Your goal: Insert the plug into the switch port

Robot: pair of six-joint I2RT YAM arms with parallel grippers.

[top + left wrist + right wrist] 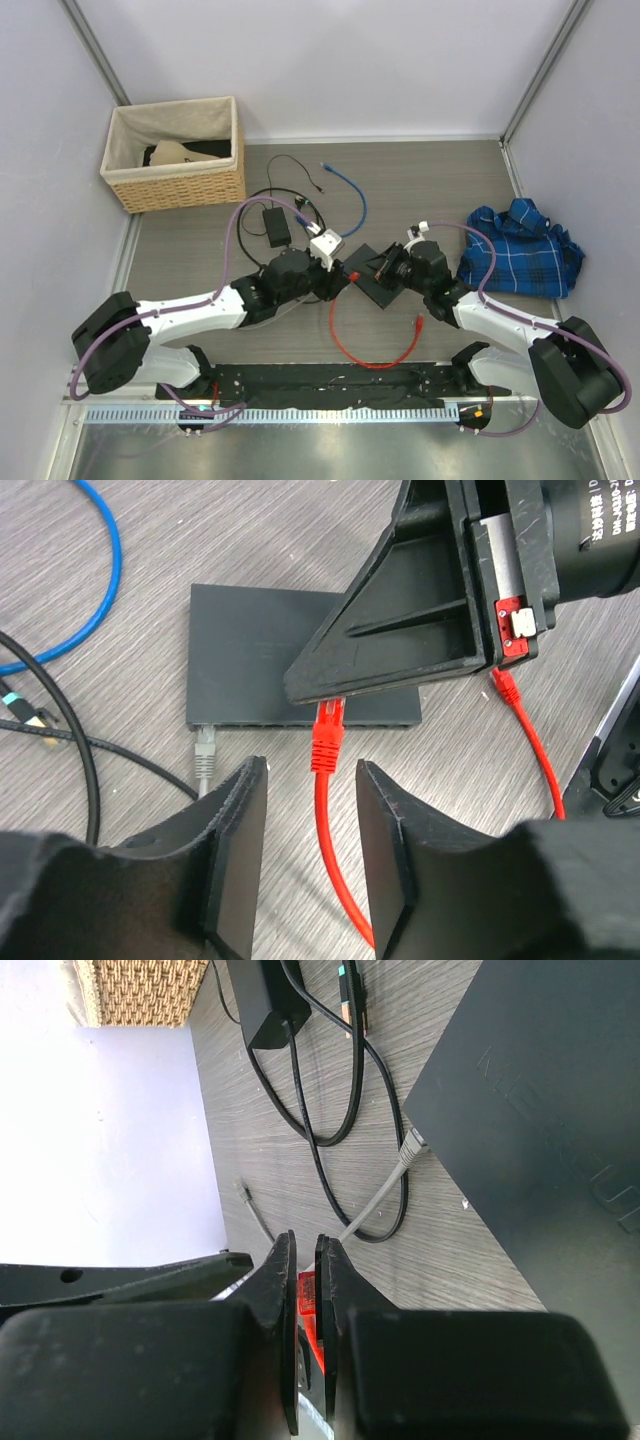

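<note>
Both arms reach in from the near edge of the worktop and meet nose to nose over the switch. It lies flat near the middle, with its port side turned toward the left arm. That facing looks deliberate: the left side can feed a connector straight in while the right arm works from above and behind the box.

The left gripper stands partly open. Its fingers sit on either side of the red cable without touching it, more a guide than a hold. The right gripper is pinched almost shut with a sliver of red in the slit. Its tip lies over the switch's front edge, where the red plug is held up. I take it to be holding the plug to steady it.

The plug's head is in the air above the port face, not seated in a port. A grey plug butts against the same edge, just beside.
</note>
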